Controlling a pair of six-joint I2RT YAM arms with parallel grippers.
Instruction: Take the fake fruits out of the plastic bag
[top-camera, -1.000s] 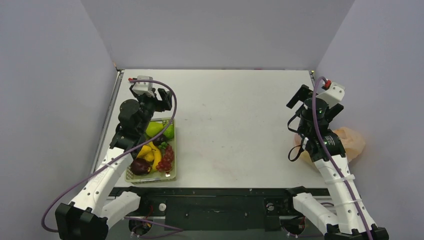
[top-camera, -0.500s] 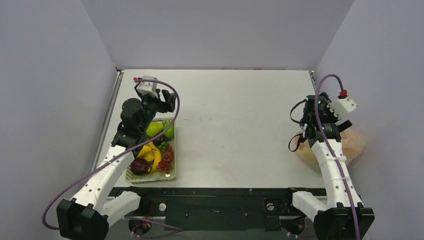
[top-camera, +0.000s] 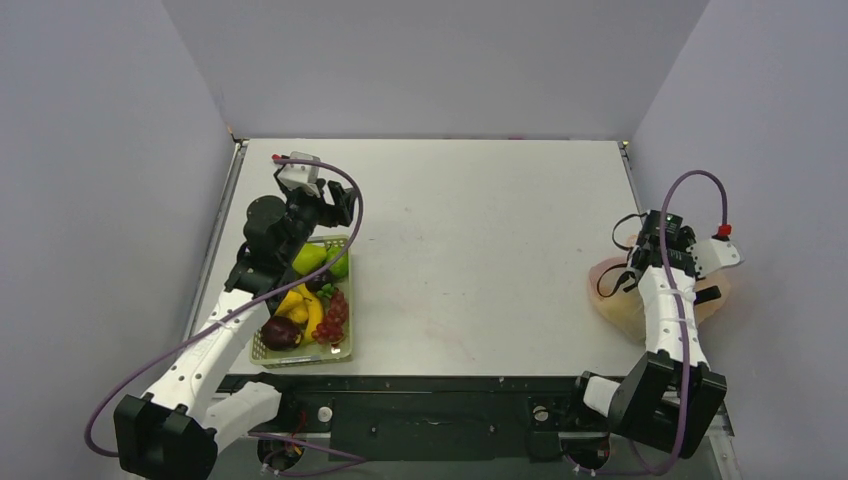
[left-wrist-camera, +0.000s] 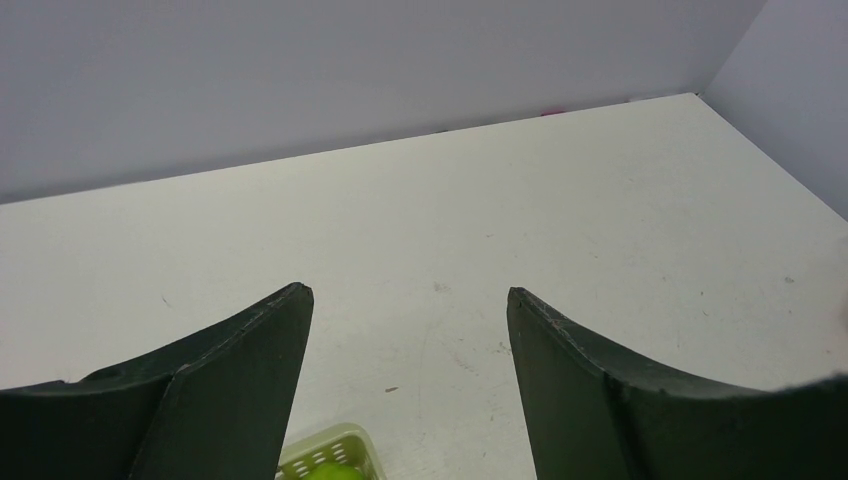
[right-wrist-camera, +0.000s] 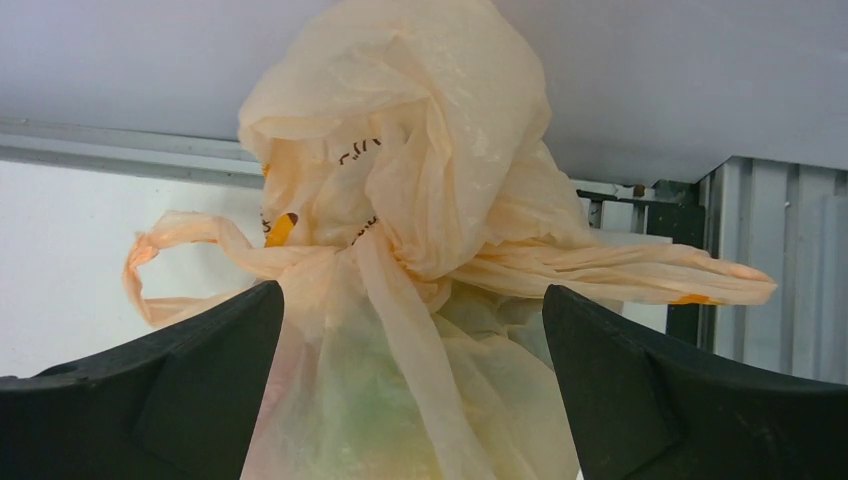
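Observation:
The peach-orange plastic bag (top-camera: 612, 303) lies bunched at the table's right edge, its handles knotted at the top (right-wrist-camera: 420, 200). Pale green and yellow fruit shapes (right-wrist-camera: 390, 400) show faintly through its film. My right gripper (top-camera: 692, 287) is open and still coming down toward the bag, which lies beyond its fingertips. My left gripper (top-camera: 335, 205) is open and empty, held above the far end of the basket (left-wrist-camera: 410, 292). More fake fruits lie in the basket: green ones (top-camera: 325, 260), yellow bananas (top-camera: 300, 305), red grapes (top-camera: 333, 315), a dark purple one (top-camera: 280, 332).
The light green lattice basket (top-camera: 300, 356) stands at the near left by the table edge; its corner shows in the left wrist view (left-wrist-camera: 335, 445). Grey walls enclose the table on three sides. The bag partly overhangs the right edge beside a metal frame (right-wrist-camera: 690, 220).
My right arm has swung right and down from above the table to the bag, with its open gripper now close to it. My left gripper has shifted slightly right.

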